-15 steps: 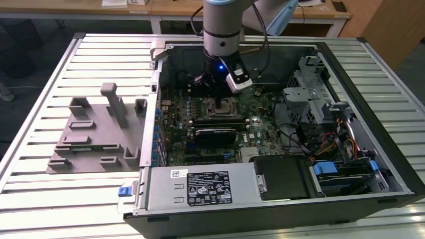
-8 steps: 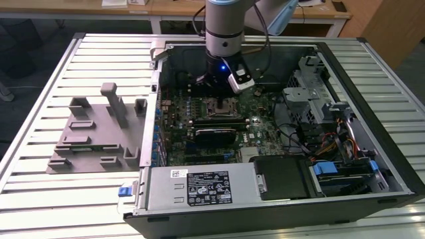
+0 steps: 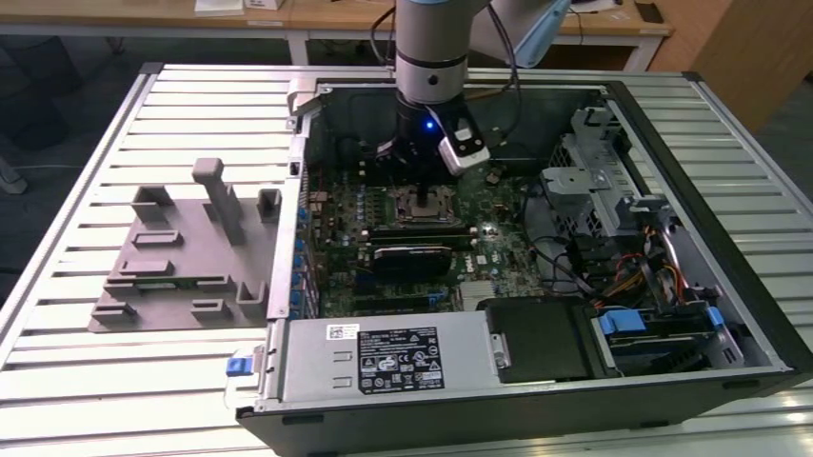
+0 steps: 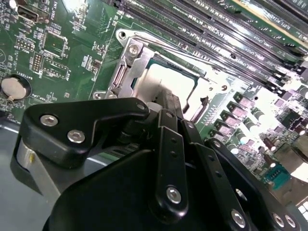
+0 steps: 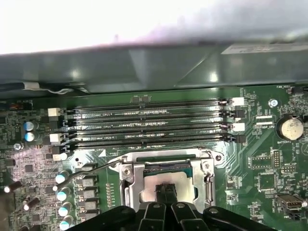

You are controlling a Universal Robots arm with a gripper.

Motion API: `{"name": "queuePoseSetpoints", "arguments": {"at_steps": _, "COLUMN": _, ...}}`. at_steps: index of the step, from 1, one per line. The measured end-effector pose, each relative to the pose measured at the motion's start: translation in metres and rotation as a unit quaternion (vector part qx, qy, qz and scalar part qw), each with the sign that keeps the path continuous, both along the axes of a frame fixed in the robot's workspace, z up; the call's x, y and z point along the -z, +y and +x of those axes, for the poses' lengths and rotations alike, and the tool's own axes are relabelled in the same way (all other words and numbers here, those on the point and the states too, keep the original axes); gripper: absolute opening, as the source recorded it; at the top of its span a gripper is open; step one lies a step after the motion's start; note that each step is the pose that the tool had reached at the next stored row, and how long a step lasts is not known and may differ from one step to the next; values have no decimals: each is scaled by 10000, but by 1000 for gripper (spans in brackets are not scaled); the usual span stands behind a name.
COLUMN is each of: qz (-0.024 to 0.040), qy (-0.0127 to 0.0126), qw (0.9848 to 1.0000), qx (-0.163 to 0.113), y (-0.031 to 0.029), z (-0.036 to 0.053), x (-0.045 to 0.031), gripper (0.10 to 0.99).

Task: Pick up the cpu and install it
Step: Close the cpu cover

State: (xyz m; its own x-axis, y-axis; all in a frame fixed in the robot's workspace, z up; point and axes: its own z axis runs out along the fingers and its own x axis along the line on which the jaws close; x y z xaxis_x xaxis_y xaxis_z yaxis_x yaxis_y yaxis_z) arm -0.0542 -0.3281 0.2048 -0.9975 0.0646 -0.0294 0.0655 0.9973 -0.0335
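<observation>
An open computer case [image 3: 730, 328] is laid flat, the motherboard [image 5: 260, 161] facing up. Within the metal socket frame [image 5: 129, 179] the cpu [image 5: 148, 185] is seen lying flat, silver top upward. It is square, so no long axis is shown, its edges squared with the frame. The gripper [image 5: 166, 191] is held over it, fingers pressed together, tips at the middle of its top.

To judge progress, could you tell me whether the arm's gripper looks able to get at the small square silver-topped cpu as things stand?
Probably yes: the black gripper hangs directly over the cpu inside the metal socket frame, its tips at the silver top, with nothing between them.
</observation>
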Motion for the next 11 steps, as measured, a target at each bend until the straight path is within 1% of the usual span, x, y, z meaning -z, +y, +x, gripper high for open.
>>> {"name": "queuePoseSetpoints", "arguments": {"at_steps": 2, "qz": 0, "qy": -5, "qw": 10000, "qx": -1, "y": -1, "z": -16, "x": 0, "gripper": 106}}
{"name": "queuePoseSetpoints", "arguments": {"at_steps": 7, "qz": 0, "qy": -20, "qw": 10000, "qx": 0, "y": 0, "z": -133, "x": 10, "gripper": 106}}
{"name": "queuePoseSetpoints", "arguments": {"at_steps": 8, "qz": 3, "qy": -28, "qw": 10000, "qx": 0, "y": -1, "z": -156, "x": 12, "gripper": 106}}
{"name": "queuePoseSetpoints", "arguments": {"at_steps": 10, "qz": 33, "qy": -52, "qw": 10000, "qx": 0, "y": -2, "z": -193, "x": 14, "gripper": 106}}
{"name": "queuePoseSetpoints", "arguments": {"at_steps": 11, "qz": 39, "qy": -60, "qw": 10000, "qx": 1, "y": -3, "z": -208, "x": 15, "gripper": 106}}
